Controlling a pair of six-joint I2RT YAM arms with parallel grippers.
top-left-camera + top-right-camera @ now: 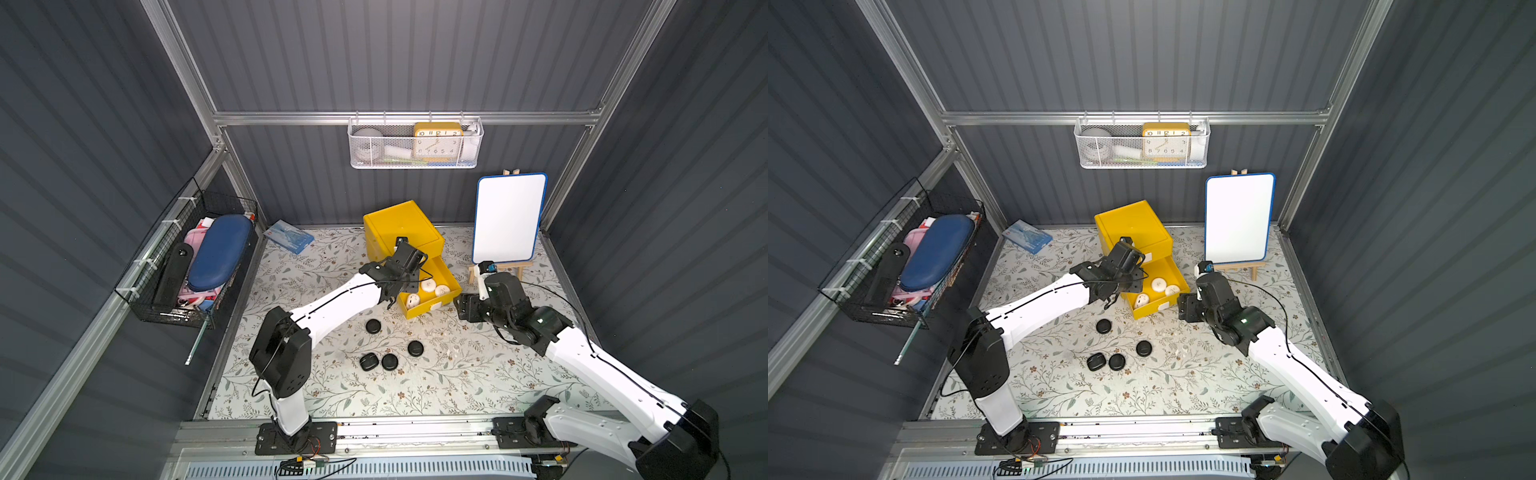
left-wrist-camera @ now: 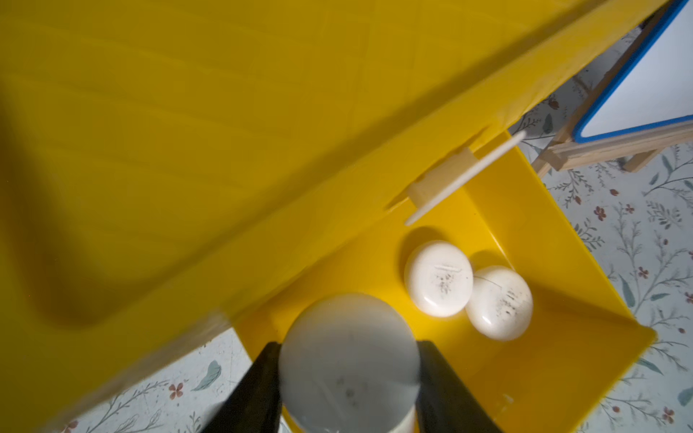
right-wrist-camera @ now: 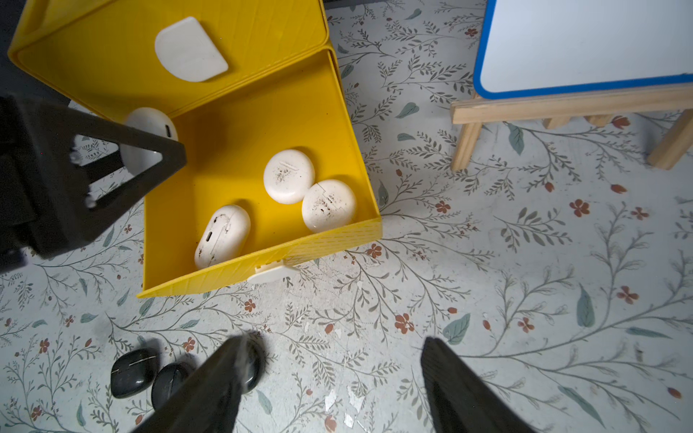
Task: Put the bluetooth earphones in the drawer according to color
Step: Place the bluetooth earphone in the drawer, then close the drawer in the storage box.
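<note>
left gripper [image 2: 348, 375] pinches a white earphone case [image 2: 348, 337] over the left edge of the open yellow drawer [image 3: 337, 232], three white cases [image 3: 288, 180] inside. right gripper [image 3: 333, 348] hangs wide open, empty, right of it; black cases [image 1: 373, 326] lie nearer.

Yellow drawer [image 3: 337, 232]; white cases [image 3: 288, 176]; black cases [image 3: 133, 371]; floral mat [image 3: 487, 281]; blurred case [image 2: 348, 360] probably white.
</note>
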